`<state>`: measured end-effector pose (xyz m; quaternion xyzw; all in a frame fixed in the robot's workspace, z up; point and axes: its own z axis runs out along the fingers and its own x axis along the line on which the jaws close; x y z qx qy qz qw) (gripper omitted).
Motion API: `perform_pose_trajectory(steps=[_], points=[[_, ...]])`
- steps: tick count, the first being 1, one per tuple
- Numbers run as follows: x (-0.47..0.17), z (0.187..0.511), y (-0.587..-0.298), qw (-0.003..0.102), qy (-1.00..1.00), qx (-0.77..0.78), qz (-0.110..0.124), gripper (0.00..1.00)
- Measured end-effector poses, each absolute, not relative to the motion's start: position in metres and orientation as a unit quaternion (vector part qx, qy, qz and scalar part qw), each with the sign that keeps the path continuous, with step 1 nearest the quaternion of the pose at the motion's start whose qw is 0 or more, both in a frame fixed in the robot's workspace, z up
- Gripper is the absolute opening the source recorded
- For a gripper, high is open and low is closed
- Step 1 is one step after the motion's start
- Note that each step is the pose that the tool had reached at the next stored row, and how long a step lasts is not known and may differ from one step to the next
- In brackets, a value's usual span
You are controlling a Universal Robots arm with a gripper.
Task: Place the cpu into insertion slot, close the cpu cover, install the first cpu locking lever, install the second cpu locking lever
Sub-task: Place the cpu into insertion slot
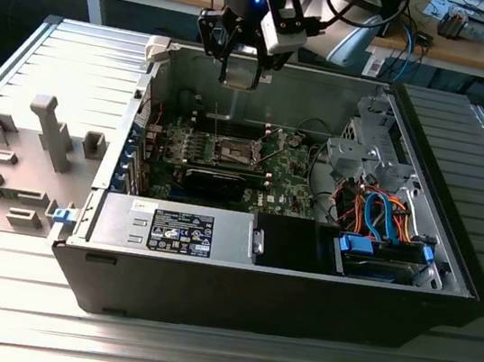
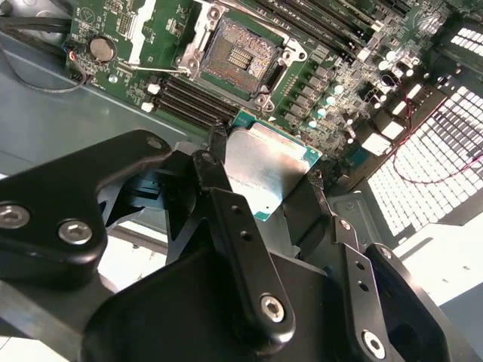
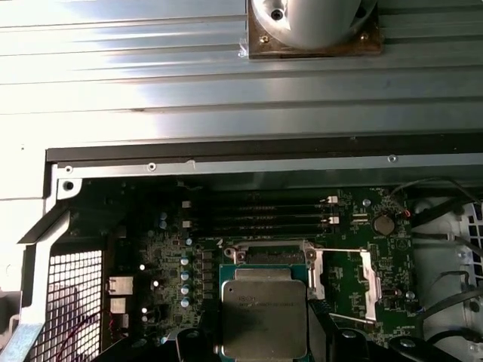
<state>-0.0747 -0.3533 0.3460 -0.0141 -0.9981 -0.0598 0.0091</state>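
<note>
My gripper [image 1: 239,80] hangs above the open computer case, near its far wall, shut on the cpu [image 1: 239,71]. In both wrist views the cpu [image 2: 264,177] [image 3: 264,313] shows its silvery top, with a black finger [image 2: 215,147] pressed against each side. Well below it lies the insertion slot [image 2: 240,54] [image 1: 235,151], a dark square in a metal frame on the green board. The slot is bare, and the cpu hides part of it in the first wrist view. The cpu cover [image 3: 370,283] stands swung open beside the slot, and a thin wire lever [image 3: 339,253] is raised.
Memory sticks [image 3: 264,219] lie beside the slot and a long black card [image 1: 215,180] on its other side. A power supply [image 1: 180,231] and a drive bay with blue and orange cables [image 1: 382,220] sit at the near side. The case walls [image 1: 329,85] ring the board.
</note>
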Motion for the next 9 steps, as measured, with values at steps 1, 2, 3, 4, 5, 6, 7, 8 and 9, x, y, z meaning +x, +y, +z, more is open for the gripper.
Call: perform_pose_trajectory(steps=[1, 2, 3, 4, 5, 6, 7, 8, 9], points=[[-0.0747, 0.3453, -0.3535, 0.009, -0.998, -0.014, -0.06, 0.54], [-0.0747, 0.3446, -0.3536, 0.009, -0.998, -0.014, -0.06, 0.54], [-0.0747, 0.3438, -0.3538, 0.009, -0.998, -0.014, -0.06, 0.54], [-0.0747, 0.3428, -0.354, 0.009, -0.998, -0.014, -0.06, 0.54], [-0.0747, 0.341, -0.3543, 0.009, -0.998, -0.014, -0.06, 0.54], [-0.0747, 0.34, -0.3545, 0.009, -0.998, -0.014, -0.06, 0.54], [-0.0747, 0.3387, -0.3545, 0.009, -0.998, -0.014, -0.06, 0.54], [-0.0747, 0.3374, -0.3546, 0.009, -0.998, -0.014, -0.06, 0.54], [-0.0747, 0.3365, -0.3547, 0.009, -0.998, -0.014, -0.06, 0.54]])
